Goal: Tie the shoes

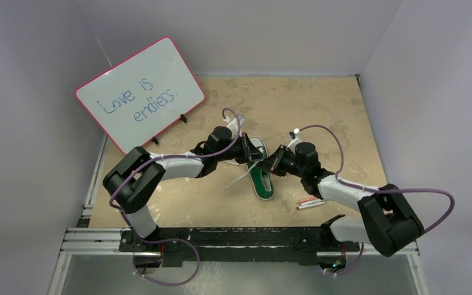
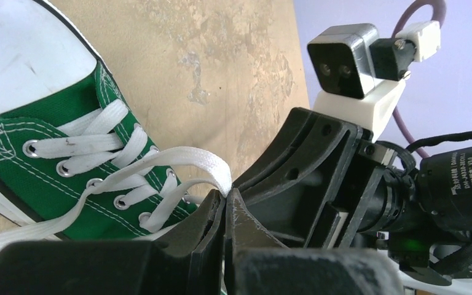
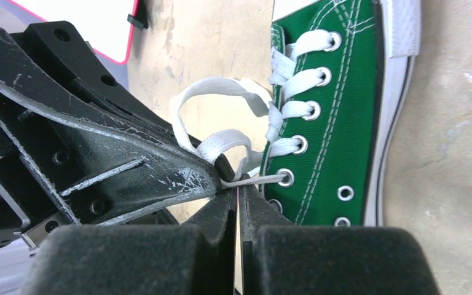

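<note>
**Whiteboard and stray pens on the tan table**

A pink-framed whiteboard [image 1: 140, 92] leans tilted on small black feet [image 1: 183, 118] at the far left corner of the mottled tan table [image 1: 307, 104]. It reads "Love is endless." in blue handwriting. Thin orange-and-white pen-like sticks lie near the front right. Pale walls [image 1: 252, 31] enclose 3 sides, and an aluminium rail [image 1: 98, 236] runs along the near edge.

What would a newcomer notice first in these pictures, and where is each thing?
The green sneaker lies in the middle of the table. Over it the left fingers and right fingers meet, each shut on a white lace. A whiteboard reading "Love is endless." leans at the back left.
</note>
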`<state>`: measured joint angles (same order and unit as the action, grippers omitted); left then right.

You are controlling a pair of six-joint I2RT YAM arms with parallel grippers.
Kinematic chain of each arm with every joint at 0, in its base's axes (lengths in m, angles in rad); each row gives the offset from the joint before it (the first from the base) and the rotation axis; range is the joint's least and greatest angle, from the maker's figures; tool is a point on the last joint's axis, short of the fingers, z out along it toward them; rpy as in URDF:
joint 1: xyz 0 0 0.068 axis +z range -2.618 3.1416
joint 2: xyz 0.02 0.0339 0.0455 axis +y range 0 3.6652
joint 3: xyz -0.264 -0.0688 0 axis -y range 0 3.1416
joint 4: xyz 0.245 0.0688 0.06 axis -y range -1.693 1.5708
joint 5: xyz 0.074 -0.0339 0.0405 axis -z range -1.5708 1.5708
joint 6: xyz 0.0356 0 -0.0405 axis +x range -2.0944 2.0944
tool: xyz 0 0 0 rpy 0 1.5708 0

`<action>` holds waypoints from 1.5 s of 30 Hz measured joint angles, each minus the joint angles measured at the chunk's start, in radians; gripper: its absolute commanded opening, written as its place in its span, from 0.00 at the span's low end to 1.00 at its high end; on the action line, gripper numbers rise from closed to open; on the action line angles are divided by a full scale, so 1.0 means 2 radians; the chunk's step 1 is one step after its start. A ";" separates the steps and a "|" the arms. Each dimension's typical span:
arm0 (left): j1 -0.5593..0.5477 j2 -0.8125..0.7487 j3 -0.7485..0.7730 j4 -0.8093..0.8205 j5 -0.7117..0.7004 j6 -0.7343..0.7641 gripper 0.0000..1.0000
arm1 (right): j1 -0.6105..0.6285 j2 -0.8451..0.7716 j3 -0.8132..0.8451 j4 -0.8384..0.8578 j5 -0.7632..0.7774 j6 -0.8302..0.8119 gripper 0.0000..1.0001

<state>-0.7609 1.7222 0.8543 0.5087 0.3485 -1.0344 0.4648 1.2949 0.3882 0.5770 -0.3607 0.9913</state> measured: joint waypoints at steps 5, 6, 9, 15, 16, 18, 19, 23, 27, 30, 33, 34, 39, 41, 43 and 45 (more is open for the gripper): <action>0.000 0.000 0.000 -0.003 0.005 0.002 0.00 | 0.001 -0.049 0.043 -0.148 0.037 -0.037 0.00; 0.000 0.000 0.000 -0.004 0.006 0.002 0.00 | 0.001 -0.061 0.060 -0.191 0.043 -0.050 0.00; 0.000 0.000 0.000 -0.006 0.008 0.005 0.00 | 0.001 -0.090 0.122 -0.323 0.055 -0.095 0.00; -0.001 0.000 0.004 -0.014 0.016 0.016 0.00 | 0.005 -0.080 0.244 -0.559 0.109 -0.185 0.00; -0.001 0.000 0.004 -0.016 0.016 0.018 0.00 | 0.006 -0.074 0.262 -0.594 0.134 -0.192 0.03; 0.001 0.000 0.004 -0.019 0.016 0.020 0.00 | 0.006 -0.053 0.308 -0.664 0.197 -0.197 0.17; 0.001 0.000 0.004 -0.020 0.016 0.022 0.00 | 0.006 -0.044 0.324 -0.684 0.231 -0.199 0.32; 0.004 0.000 0.006 -0.024 0.019 0.025 0.00 | 0.001 -0.050 0.319 -0.684 0.305 -0.219 0.65; 0.008 0.001 0.020 -0.040 0.024 0.029 0.00 | -0.044 -0.080 0.282 -0.643 0.206 -0.299 0.68; 0.011 0.003 0.025 -0.042 0.027 0.030 0.00 | -0.069 -0.096 0.246 -0.582 0.092 -0.340 0.68; 0.011 0.010 0.031 -0.042 0.033 0.030 0.00 | -0.061 -0.112 0.194 -0.502 -0.006 -0.345 0.67; 0.011 0.012 0.032 -0.042 0.035 0.030 0.00 | -0.055 -0.113 0.179 -0.481 -0.030 -0.343 0.67; 0.012 0.014 0.033 -0.042 0.040 0.030 0.00 | -0.008 -0.092 0.151 -0.414 -0.055 -0.330 0.54; 0.013 0.014 0.033 -0.042 0.044 0.030 0.00 | 0.007 -0.083 0.152 -0.406 -0.016 -0.319 0.46; 0.014 0.014 0.033 -0.043 0.046 0.031 0.00 | 0.014 -0.072 0.152 -0.409 0.034 -0.307 0.40; 0.014 0.014 0.033 -0.043 0.047 0.031 0.00 | 0.014 -0.064 0.152 -0.410 0.072 -0.297 0.23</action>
<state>-0.7322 1.7493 0.9207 0.4225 0.4423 -0.9733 0.4927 1.1679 0.6914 -0.2420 -0.2157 0.3973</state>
